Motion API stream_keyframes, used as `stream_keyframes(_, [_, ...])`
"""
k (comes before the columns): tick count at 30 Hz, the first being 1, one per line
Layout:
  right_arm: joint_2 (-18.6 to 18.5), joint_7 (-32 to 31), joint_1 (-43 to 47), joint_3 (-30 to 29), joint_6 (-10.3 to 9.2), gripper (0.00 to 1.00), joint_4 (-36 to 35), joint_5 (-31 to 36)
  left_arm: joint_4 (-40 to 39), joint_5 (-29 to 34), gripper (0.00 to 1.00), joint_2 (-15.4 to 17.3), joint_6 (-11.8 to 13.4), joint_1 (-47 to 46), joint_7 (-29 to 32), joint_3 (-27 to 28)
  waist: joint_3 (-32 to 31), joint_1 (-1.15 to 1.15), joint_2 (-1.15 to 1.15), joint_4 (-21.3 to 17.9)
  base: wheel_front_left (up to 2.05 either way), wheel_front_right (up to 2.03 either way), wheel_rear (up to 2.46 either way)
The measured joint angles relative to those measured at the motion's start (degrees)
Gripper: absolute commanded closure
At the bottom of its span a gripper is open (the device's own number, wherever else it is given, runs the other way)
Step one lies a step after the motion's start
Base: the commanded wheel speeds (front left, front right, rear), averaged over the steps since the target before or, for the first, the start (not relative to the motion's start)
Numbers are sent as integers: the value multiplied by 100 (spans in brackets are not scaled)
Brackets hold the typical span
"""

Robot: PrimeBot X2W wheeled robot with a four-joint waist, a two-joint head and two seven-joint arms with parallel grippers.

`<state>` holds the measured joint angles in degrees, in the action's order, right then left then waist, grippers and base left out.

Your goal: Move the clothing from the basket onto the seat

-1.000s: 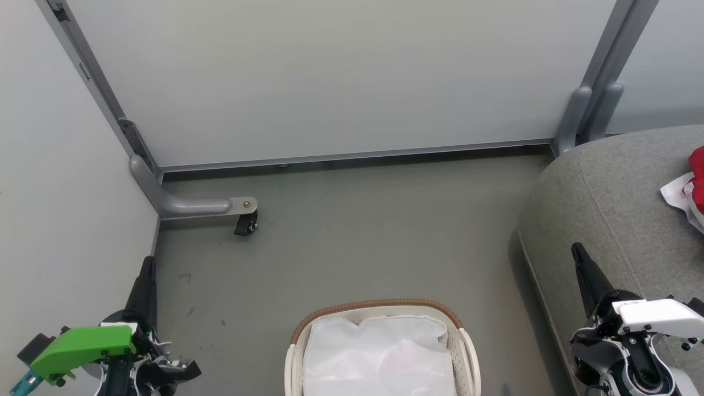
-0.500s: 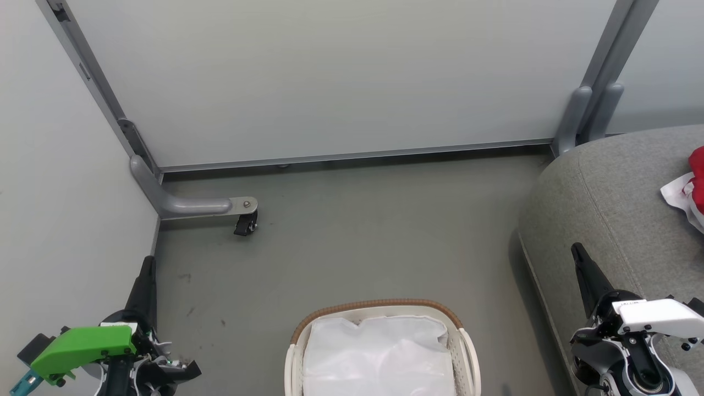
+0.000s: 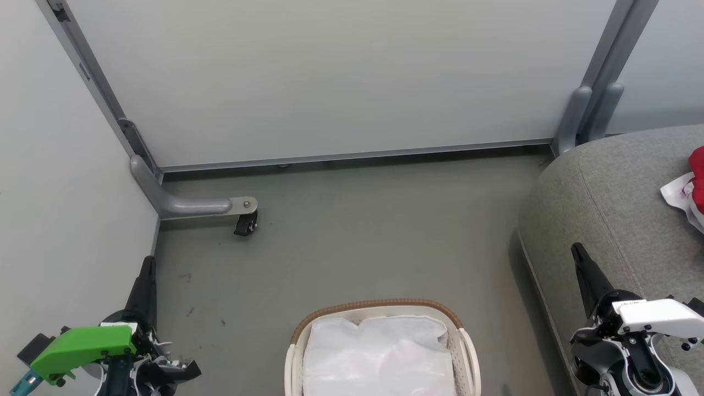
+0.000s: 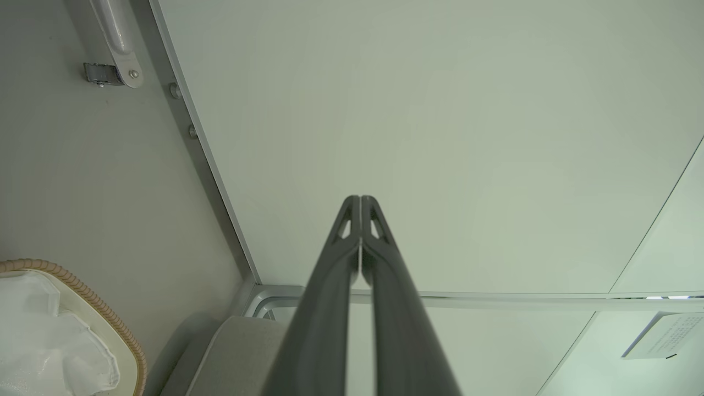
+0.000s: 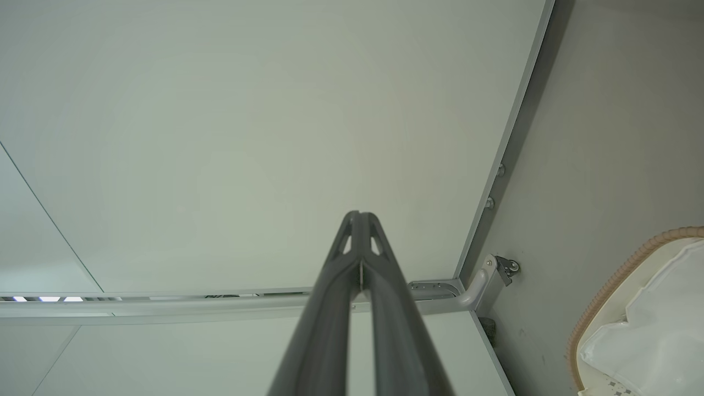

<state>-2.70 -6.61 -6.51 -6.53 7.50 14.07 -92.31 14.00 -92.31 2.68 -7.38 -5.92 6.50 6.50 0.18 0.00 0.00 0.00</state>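
Left gripper [image 3: 147, 263]: hangs low at the far left beside the wall panel, fingers pressed together tip to tip, pinches nothing.

Basket [image 3: 379, 304]: stands on the floor at bottom centre, between the two grippers and well apart from both. Holds a crumpled white liner [image 3: 379, 352] and, in the part visible, no red fabric. Runs off the bottom edge, so cannot tell what lies at its near end.

Right gripper [image 3: 576, 248]: points up at the lower right, over the near edge of the seat [image 3: 605, 187]. Likewise closed tip to tip, with nothing held.

Clothing [image 3: 697, 181]: lies on the seat at the far right edge, red with a white panel showing, mostly cut off. Sits well apart from basket and grippers.

Handling, as a judgement: likely light, limp and not fragile, with a smooth sports weave that may slide between narrow fingers. Best pinched at a raised fold or bunched ridge rather than on a flat spread. If any remains in the basket, needs a high lift to clear the rim, and care not to catch the liner along with it.
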Motion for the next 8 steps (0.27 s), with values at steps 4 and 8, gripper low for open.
stream_keyframes(4, [0, 0, 0, 0, 0, 100, 0, 0, 0, 0, 100, 0, 0, 0, 1, 0, 0, 0, 0, 0, 0, 0, 0])
stream_keyframes(8, [0, 0, 0, 0, 0, 100, 0, 0, 0, 0, 100, 0, 0, 0, 1, 0, 0, 0, 0, 0, 0, 0, 0])
